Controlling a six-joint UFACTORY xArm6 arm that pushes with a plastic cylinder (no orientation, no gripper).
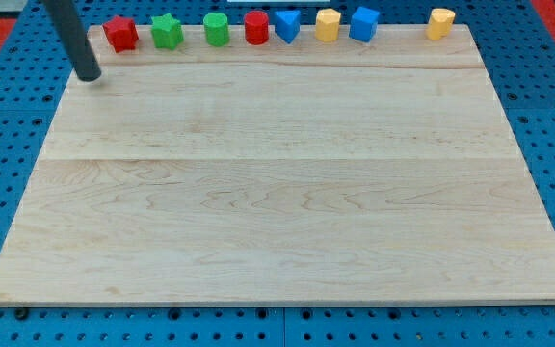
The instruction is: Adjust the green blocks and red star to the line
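Camera view: eight blocks in one row running left–right along board point(277, 193) top edge. Two red: star point(120, 34), cylinder point(256, 27). Two green: star point(167, 31), cylinder point(216, 29). Two blue point(287, 25) point(363, 23). Two yellow point(328, 24) point(440, 22). Rod leans toward upper left; my tip point(88, 76) rests on board, lower left of red star, touching no block.

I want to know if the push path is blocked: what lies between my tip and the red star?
Nothing: in the camera view, only bare board separates my tip from the red star.
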